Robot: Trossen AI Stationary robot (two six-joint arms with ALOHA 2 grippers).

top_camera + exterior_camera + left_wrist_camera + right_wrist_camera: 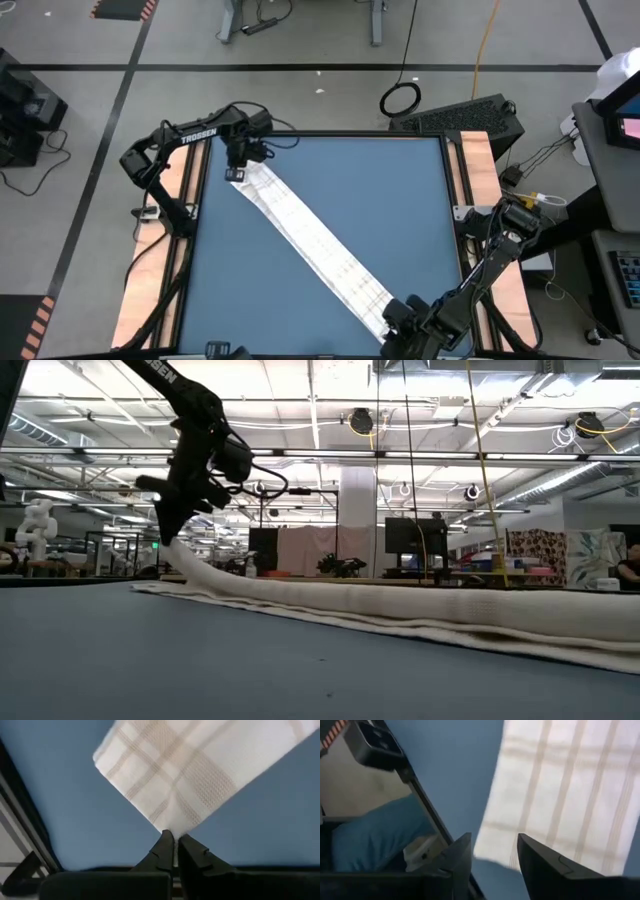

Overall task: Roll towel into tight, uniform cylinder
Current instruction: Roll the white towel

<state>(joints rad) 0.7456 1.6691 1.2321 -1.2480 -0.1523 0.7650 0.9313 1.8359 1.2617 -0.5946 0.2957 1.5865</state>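
Stretching diagonal, waffle-textured towel [305,238] strip

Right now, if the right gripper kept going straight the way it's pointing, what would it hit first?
Most likely the towel: the right gripper has its fingers open and aimed at the cloth's near edge, with only blue table beside it. How high it sits above the cloth is unclear.

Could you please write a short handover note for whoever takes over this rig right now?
Left gripper: shut on a corner of the towel at the table's far left, lifting that end slightly.
Right gripper: open at the towel's near right end, holding nothing.
Towel: folded into a long narrow strip lying diagonally across the blue table.
Done: strip formed and stretched out.
Left: no roll started; roll it end to end into a tight cylinder.
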